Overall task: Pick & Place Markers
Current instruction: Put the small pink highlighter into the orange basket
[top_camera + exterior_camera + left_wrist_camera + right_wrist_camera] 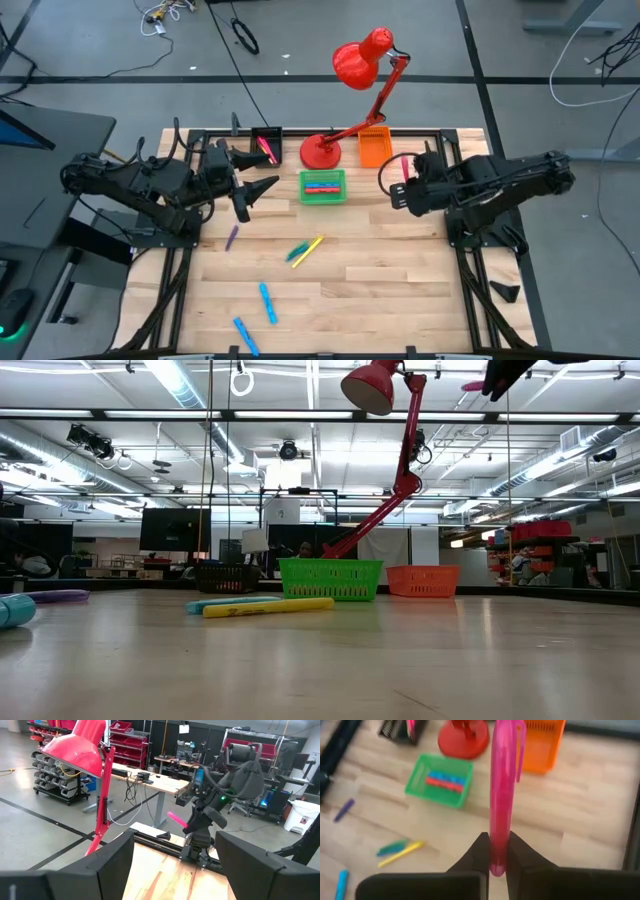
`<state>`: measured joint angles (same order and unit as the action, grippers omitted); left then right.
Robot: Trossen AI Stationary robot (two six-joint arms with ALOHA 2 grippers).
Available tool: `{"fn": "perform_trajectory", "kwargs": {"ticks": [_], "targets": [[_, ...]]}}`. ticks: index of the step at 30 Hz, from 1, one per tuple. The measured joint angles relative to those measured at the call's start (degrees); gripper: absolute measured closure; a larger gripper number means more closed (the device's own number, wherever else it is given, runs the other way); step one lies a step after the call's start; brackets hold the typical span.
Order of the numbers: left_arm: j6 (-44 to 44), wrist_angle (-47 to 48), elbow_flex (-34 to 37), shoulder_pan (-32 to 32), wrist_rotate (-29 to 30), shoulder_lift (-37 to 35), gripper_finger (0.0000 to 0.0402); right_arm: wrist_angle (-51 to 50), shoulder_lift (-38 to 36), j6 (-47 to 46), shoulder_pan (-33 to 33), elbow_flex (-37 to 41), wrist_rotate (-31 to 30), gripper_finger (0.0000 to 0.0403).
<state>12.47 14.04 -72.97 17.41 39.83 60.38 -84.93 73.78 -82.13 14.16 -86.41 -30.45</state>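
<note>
My right gripper is shut on a pink marker high above the table's right part, near the orange bin; the low view shows this marker at its top. My left gripper hangs open and holds nothing over the far left, between the black bin and the green bin. Loose markers lie flat on the table: purple, yellow, teal and two blue ones. The green bin holds blue and red markers, the black bin a pink one. My right gripper pinches one end of the pink marker between its two fingers. The marker sticks up from the fingertips, crosswise to the fingers, its clip end farthest out. The fingers slant downward. The marker is lifted clear of the table.
A red desk lamp stands with its base between the black and orange bins, its arm and head reaching beyond the far edge. Bare wood lies at the near right of the table.
</note>
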Motion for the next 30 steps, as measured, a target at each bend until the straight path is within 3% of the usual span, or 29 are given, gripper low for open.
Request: {"fn": "perform_trajectory", "kwargs": {"ticks": [8, 21, 30], "targets": [[0.00, 0.00, 0.00, 0.00, -0.02, 0.00, 0.0118, -0.05, 0.00, 2.41, -3.73, 0.02, 17.44, 0.0372], [-0.06, 0.00, -0.02, 0.00, -0.02, 0.00, 0.0118, -0.88, 5.08, 10.33, -13.55, 0.00, 16.99, 0.0383], [-0.06, -0.02, -0.04, 0.00, -0.32, 0.00, 0.0118, 4.81, 8.54, 15.25, -21.85, 1.92, 16.34, 0.0383]]}}
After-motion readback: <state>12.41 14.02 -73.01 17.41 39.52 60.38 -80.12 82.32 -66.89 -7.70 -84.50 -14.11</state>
